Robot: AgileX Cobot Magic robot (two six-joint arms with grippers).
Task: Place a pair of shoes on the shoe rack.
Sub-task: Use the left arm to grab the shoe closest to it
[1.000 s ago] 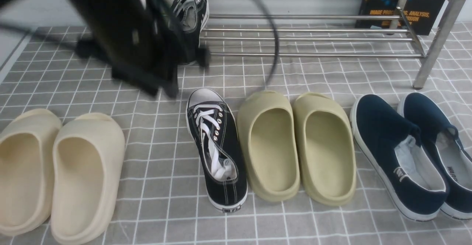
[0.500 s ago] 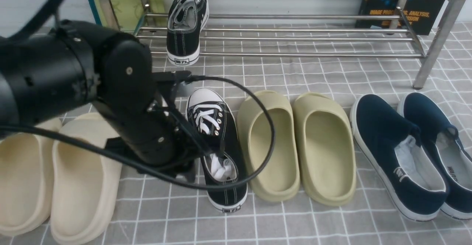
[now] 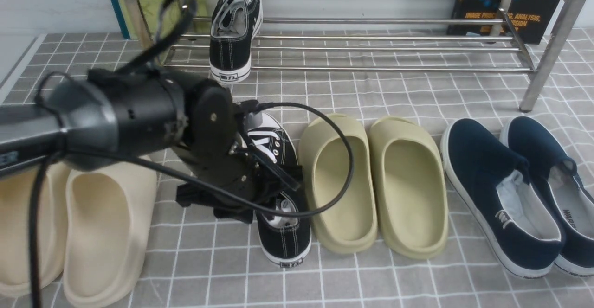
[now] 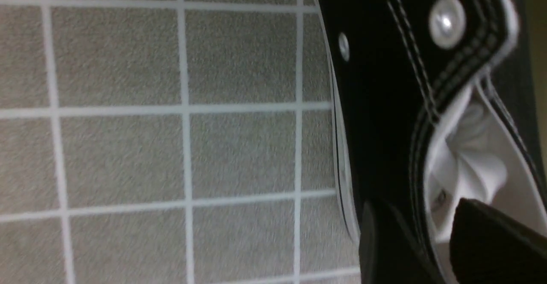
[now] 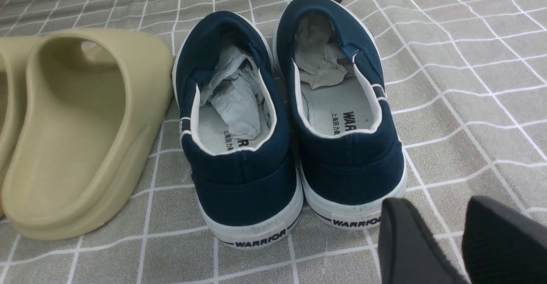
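Racked shoe: black canvas low-top sneaker with white sole and stitching (image 3: 231, 39), upright, heel forward, on the lower bars, upper left
Tablecloth shoe: matching black canvas sneaker with white laces (image 3: 284, 240), upright, centre, middle partly hidden
Rack: long, shiny silver metal-tube shoe rack (image 3: 394, 69), standing across the top

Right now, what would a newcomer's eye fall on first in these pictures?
Probably the robot's dark left arm, reaching in from the left over the black sneaker on the floor. Next might come the matching sneaker on the lower bars of the shiny metal rack, near its left end, then the navy slip-ons at the far right.
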